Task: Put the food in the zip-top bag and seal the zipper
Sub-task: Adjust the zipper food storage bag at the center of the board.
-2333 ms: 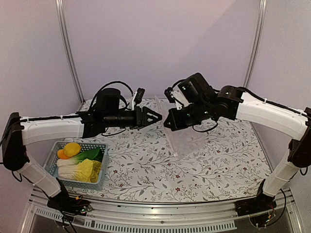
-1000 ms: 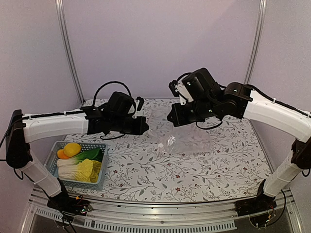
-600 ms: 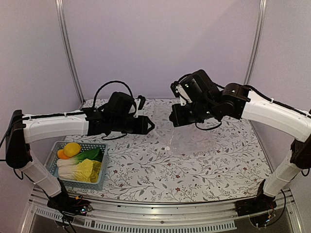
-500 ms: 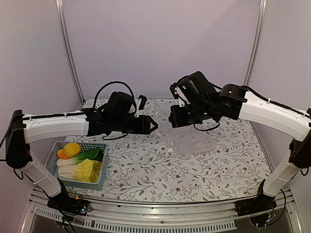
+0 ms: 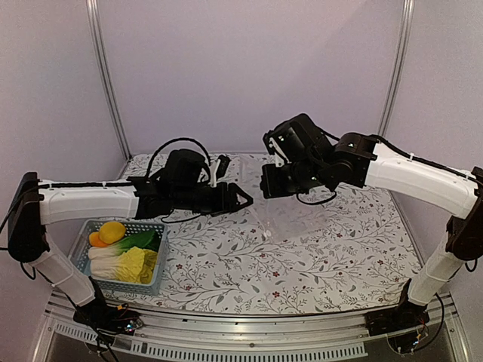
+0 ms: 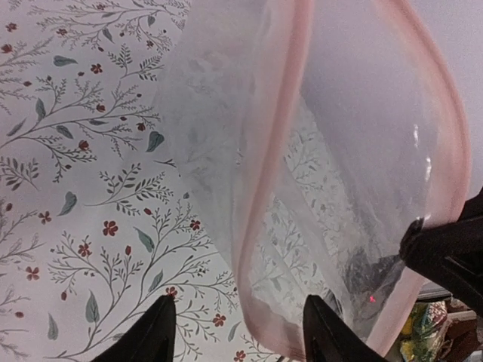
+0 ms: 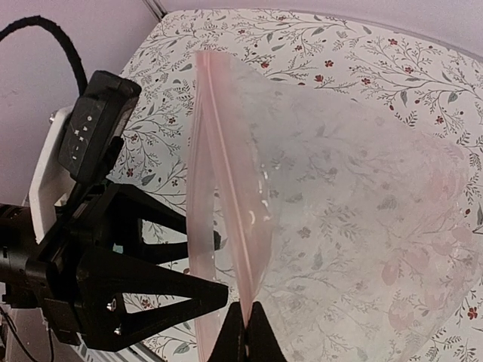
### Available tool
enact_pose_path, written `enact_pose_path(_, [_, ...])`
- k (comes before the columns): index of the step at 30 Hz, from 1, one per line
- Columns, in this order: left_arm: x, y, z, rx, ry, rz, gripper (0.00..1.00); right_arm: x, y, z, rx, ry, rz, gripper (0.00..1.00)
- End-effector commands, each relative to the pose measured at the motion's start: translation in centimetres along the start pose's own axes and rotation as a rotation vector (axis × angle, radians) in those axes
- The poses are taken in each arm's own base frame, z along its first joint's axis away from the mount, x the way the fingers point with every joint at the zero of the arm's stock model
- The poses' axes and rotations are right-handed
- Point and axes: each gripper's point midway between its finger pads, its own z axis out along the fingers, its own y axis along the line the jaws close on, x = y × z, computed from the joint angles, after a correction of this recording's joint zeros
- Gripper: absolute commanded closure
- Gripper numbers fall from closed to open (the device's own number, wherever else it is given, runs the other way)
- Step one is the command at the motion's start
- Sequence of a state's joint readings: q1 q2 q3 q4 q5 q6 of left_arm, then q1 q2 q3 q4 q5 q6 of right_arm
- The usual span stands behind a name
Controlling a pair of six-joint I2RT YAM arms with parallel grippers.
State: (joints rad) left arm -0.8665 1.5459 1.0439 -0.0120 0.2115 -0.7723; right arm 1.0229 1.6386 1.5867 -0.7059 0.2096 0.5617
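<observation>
My right claw (image 7: 243, 323) is pinched tight on the pink zipper (image 7: 225, 197) edge of the clear zip-top bag (image 7: 355, 226). The bag hangs from it above the middle of the flowered table (image 5: 226, 264), with its mouth gaping toward the left. My left claw (image 6: 238, 305) is spread wide and grips nothing. One side of the bag's pink rim runs between its fingers, though I cannot tell whether they touch it. The food lies well apart in the light-blue basket (image 5: 155, 280) at the near left: a yellow fruit (image 5: 113, 230), an orange fruit (image 5: 96, 240), a bok choy (image 5: 142, 241) and a napa cabbage (image 5: 134, 264).
</observation>
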Motion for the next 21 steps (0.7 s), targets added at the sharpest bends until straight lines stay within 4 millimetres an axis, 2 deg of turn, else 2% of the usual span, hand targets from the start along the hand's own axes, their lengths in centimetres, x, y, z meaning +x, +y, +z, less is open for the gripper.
enact_pose_path(1, [0.7,-1.4,0.1,0.083,0.008,-0.036,0.51,-0.6,0.4,0.3,0.003,-0.024,0.011,1.0])
enact_pose_path(6, [1.1,0.2,0.4,0.011,0.012,-0.032,0.76,-0.4,0.5,0.4,-0.003,-0.018,0.012,1.0])
enact_pose_path(11, [2.0,4.0,0.3,-0.123,0.044,-0.034,0.97,-0.7,0.7,-0.6,-0.022,-0.027,0.016,1.0])
enact_pose_path(15, [2.1,6.1,0.0,-0.184,0.045,-0.037,1.0,-1.2,1.1,-2.0,-0.051,-0.045,0.016,1.0])
enact_pose_path(21, [1.0,7.9,-0.1,-0.262,0.033,0.003,1.0,-1.6,2.1,-4.1,-0.109,-0.065,-0.004,1.0])
